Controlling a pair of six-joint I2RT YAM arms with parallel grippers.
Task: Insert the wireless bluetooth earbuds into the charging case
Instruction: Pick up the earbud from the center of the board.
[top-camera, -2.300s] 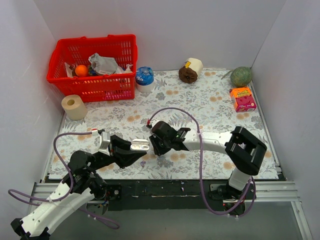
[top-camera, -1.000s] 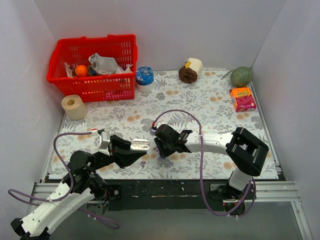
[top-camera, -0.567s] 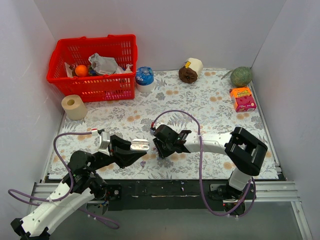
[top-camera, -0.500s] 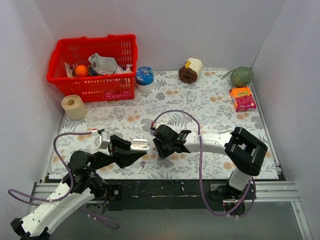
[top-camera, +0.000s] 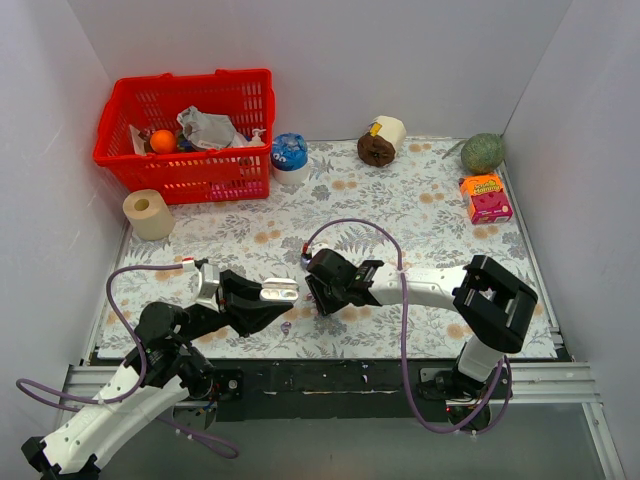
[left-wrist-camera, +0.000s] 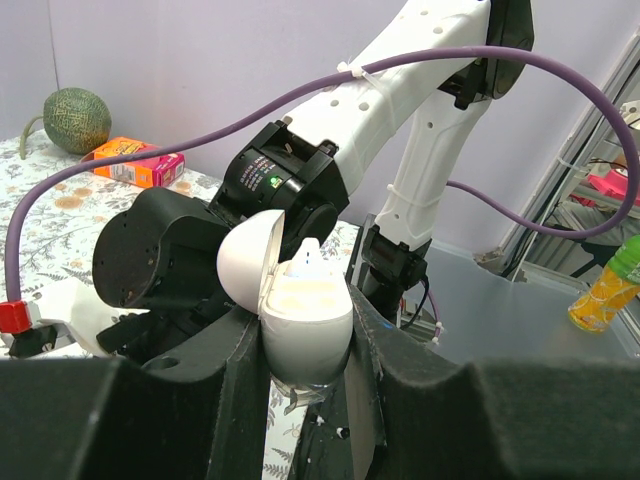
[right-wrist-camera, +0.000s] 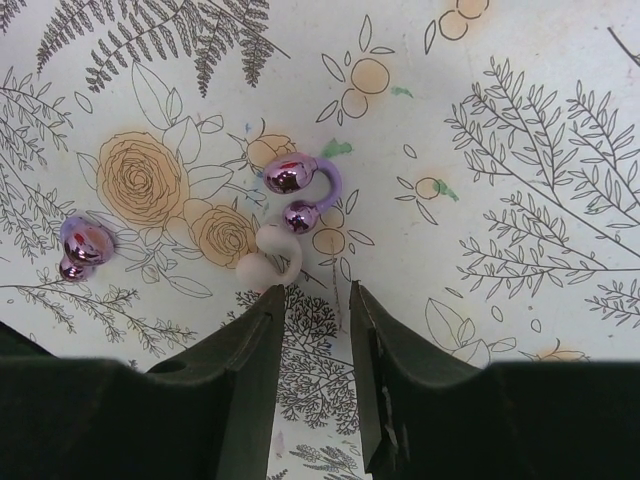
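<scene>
The right fingers (right-wrist-camera: 252, 360) have dropped toward the counter (top-camera: 430, 215) and come nearer its front edge than 2.3 seconds ago, when they were already well below the charging case (top-camera: 280, 292). One second ago they sat a little further right (a small sidestep); they have since slid back left. The purple cable (top-camera: 345, 221) looping off that wrist has shifted with them, its left end now lower.

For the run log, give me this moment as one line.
left fingers: shut on charging case, lid open | right fingers: open, above mat | earbuds: loose on mat
</scene>
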